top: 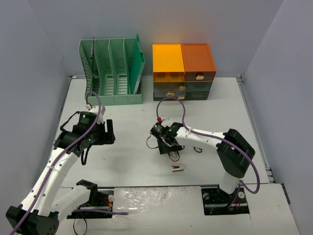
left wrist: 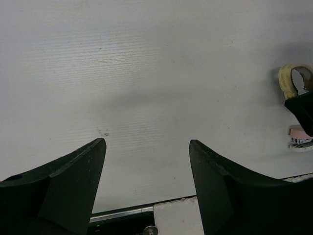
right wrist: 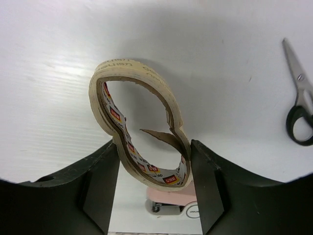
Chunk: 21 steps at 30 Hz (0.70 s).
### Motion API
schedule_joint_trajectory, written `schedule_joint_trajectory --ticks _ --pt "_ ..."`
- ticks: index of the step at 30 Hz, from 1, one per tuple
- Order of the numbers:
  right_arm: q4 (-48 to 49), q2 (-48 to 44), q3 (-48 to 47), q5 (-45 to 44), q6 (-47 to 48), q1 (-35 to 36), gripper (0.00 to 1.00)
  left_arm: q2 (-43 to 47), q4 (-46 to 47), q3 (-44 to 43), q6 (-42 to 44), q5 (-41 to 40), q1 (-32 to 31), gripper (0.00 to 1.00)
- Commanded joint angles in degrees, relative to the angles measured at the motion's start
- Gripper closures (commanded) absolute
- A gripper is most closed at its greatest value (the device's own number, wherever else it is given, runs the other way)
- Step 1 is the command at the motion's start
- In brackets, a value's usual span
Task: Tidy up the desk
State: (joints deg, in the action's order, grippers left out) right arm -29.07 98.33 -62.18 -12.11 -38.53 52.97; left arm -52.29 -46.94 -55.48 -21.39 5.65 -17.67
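Note:
The desk (top: 132,161) is a wide off-white tabletop. My right gripper (top: 165,145) is shut on a beige tape roll (right wrist: 137,122), which is squashed into an oval between the fingers (right wrist: 98,186) and held above the desk. A pink-and-white stapler (top: 177,169) lies on the desk just near of it and shows under the tape in the right wrist view (right wrist: 171,203). Scissors (right wrist: 301,105) lie to the right. My left gripper (top: 108,132) is open and empty over bare desk (left wrist: 146,73). The tape (left wrist: 292,81) and stapler (left wrist: 299,137) show at the right edge of the left wrist view.
A mint-green slotted file rack (top: 113,73) stands at the back left. An orange-and-dark-grey drawer unit (top: 183,71) stands at the back centre. The scissors' black handles (top: 197,149) lie right of my right gripper. Blue-grey walls enclose the desk.

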Motion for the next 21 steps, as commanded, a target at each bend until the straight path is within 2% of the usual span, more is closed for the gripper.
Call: schedule_joint_trajectory --ticks 1,6,11,17,21 --pt "-3.2 -5.66 -10.87 -4.15 2.88 0.47 1.0 0.09 1.59 -2.7 0.69 -0.73 -0.39 0.34" --pt "-4.52 -7.57 -17.86 -5.11 4.13 0.47 1.0 0.26 1.64 -2.61 0.73 -0.9 -0.43 0.34" --pt "-5.9 -8.74 -24.77 -9.64 5.22 -0.05 1.0 0.18 2.13 -2.16 0.65 -0.72 -0.43 0.34" --pt "-5.56 -7.02 -34.3 -17.83 4.44 -2.69 1.0 0.26 2.47 -1.73 0.56 -0.55 -0.43 0.34" --pt "-3.91 -4.41 -40.04 -19.25 5.98 -5.21 1.0 0.26 2.47 -1.73 0.55 -0.55 -0.43 0.34"
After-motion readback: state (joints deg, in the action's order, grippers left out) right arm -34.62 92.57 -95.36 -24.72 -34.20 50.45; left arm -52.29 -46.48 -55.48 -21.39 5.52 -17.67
